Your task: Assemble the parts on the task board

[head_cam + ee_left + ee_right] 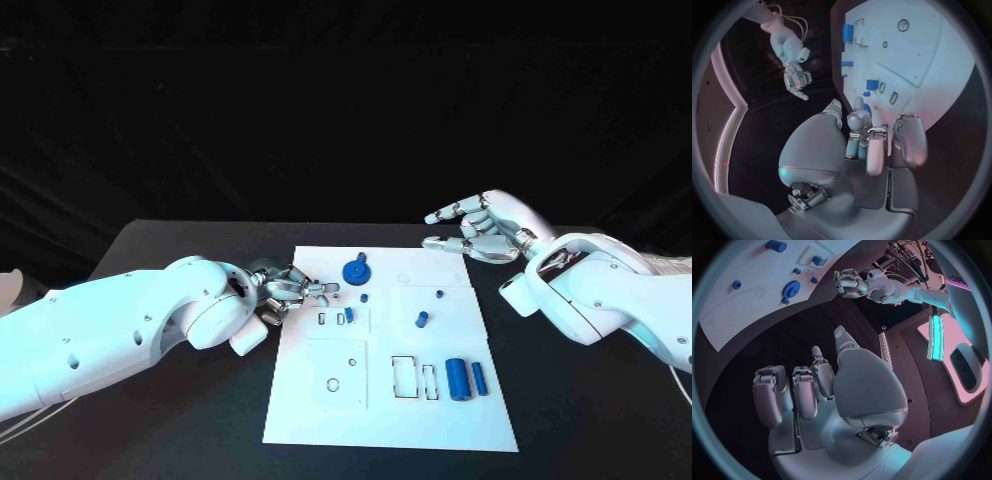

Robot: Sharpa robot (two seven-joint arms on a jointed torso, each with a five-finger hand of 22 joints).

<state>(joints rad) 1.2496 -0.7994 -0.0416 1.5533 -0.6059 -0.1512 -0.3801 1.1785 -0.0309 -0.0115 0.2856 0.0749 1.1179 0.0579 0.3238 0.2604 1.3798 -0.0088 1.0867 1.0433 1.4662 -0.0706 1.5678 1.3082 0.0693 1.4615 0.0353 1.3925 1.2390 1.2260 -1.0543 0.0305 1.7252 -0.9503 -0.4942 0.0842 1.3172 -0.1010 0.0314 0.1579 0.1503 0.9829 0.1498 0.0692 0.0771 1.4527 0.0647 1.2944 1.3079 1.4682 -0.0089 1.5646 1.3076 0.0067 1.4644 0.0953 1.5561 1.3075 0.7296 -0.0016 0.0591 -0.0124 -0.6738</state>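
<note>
Several blue parts (460,379) lay loose on the task board (433,425) at lower centre of frame, so I judged my left hand (293,293), fingers curled over its left edge, grip indeterminable, should descend squarely, while my right hand (479,232) hung empty, fingers apart.

task board (378,400) white | parts (459,378) blue | table (188,250) black | arms (101,335) white | hands (476,232) silver
</note>
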